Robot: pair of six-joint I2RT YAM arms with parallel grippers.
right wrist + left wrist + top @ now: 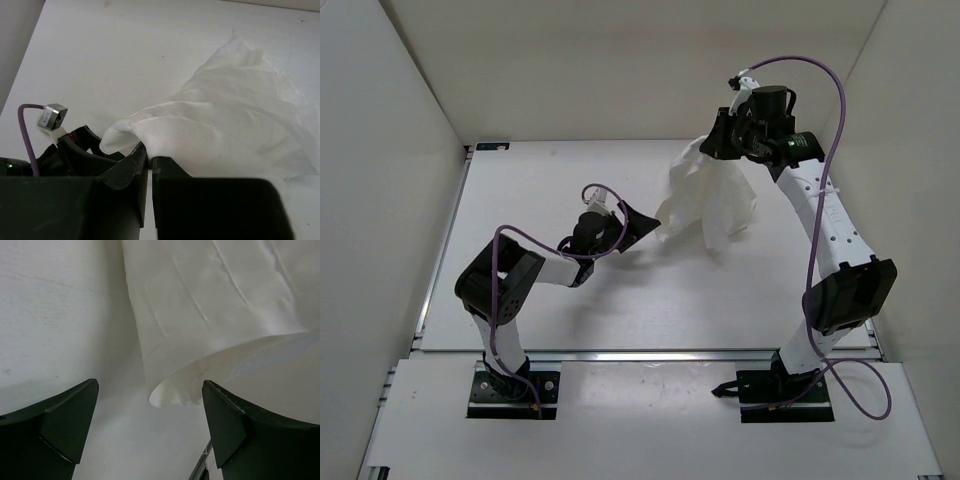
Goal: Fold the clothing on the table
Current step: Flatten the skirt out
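Step in hand: your right gripper pinches the clothing, hanging it above the table. Your left gripper, jaws spread, frames 1 dangling corner. Next move likely calls for closing there.

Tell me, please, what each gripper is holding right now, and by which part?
The right gripper is shut on the white garment, pinching a bunched fold at its upper edge. The left gripper is open and empty, a hanging corner between its fingers.
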